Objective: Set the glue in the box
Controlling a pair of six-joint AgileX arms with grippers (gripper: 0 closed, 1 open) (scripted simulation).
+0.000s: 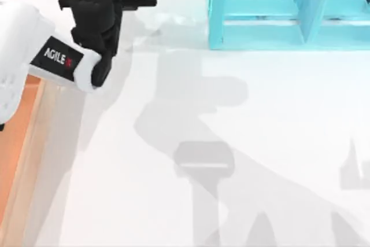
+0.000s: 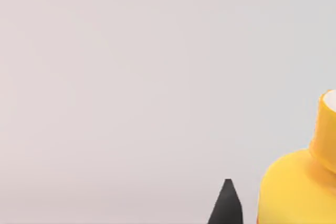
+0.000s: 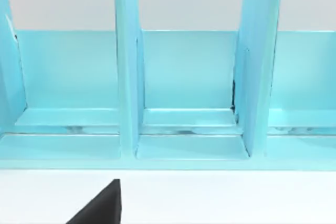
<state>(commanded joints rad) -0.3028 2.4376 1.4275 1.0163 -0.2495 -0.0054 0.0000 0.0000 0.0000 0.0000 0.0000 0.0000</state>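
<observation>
— Nearest item, please?

— Item one: the glue (image 2: 294,192), hard up against the left wrist camera. Smooth glossy yellow-orange plastic, rounded shoulder, narrower neck with a pale top at its edge. It sits off the table, with blank grey wall behind it.

— Held?

— Yes. The left gripper (image 1: 141,1) is clamped on it; one black pointed fingertip (image 2: 227,203) stands just beside the bottle's flank. From above, that gripper lies at the table's far left corner, pointing toward the far edge. The arm's black wrist and white lettered link cover the bottle.

— Item two?

— The box (image 1: 32,143), at the table's left edge, partly under the left arm. Shallow wooden tray, light-brown raised rim, orange-brown floor, straight sides. The gripper is beyond its far end, not over the floor.

— Anything in the way?

— Item three: a turquoise shelf unit (image 1: 272,27) along the far edge, right of centre, well apart from the box. Flat painted panels, upright dividers, open compartments.

— The other arm?

— The right gripper (image 3: 107,205) faces that shelf unit from the near side, above white tabletop. Whether it is released or clenched, I cannot tell.

— Surface?

— Item four: table (image 1: 260,114), plain matt white, crossed by soft grey arm shadows.
</observation>
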